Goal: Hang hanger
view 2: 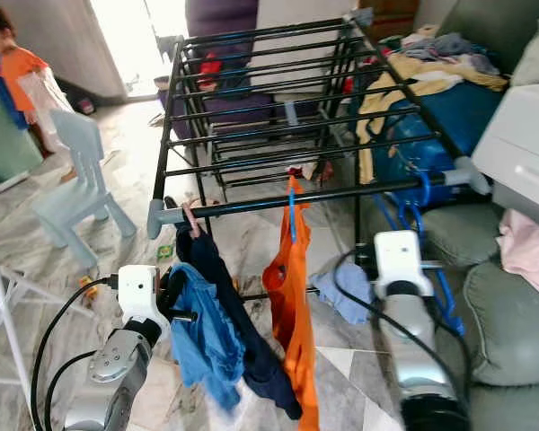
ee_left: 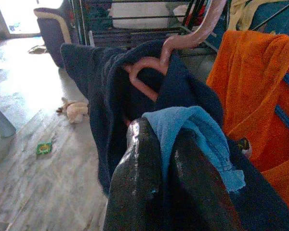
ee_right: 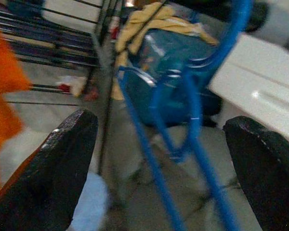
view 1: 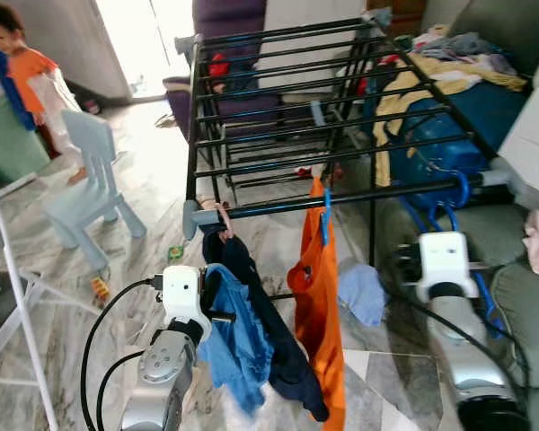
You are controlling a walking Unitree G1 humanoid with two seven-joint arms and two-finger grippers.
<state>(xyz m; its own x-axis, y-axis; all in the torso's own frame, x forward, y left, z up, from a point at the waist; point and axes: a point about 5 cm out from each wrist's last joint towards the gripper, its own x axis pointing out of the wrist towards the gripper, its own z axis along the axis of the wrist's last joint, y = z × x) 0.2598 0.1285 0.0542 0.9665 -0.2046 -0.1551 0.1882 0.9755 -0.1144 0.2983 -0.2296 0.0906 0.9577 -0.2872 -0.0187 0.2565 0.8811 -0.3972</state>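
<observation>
A black drying rack (view 1: 377, 193) stands before me. A pink hanger (ee_left: 183, 41) carrying a navy garment (view 1: 260, 305) is hooked over the left end of its front rail. My left gripper (ee_left: 149, 183) sits just below, shut on a light blue garment (view 1: 238, 341) that drapes against the navy one. An orange garment (view 1: 319, 296) hangs on a blue hanger (view 1: 325, 215) at mid-rail. Bare blue hangers (ee_right: 192, 106) dangle from the rail's right end. My right gripper (ee_right: 164, 168) is open, its two fingers on either side of them without touching.
A pale blue child's chair (view 1: 94, 180) and a person (view 1: 22, 72) are at the back left. A white frame (view 1: 18, 305) stands near left. A sofa with piled laundry (view 1: 449, 72) runs along the right. A light blue cloth (view 1: 364, 292) lies on the floor under the rack.
</observation>
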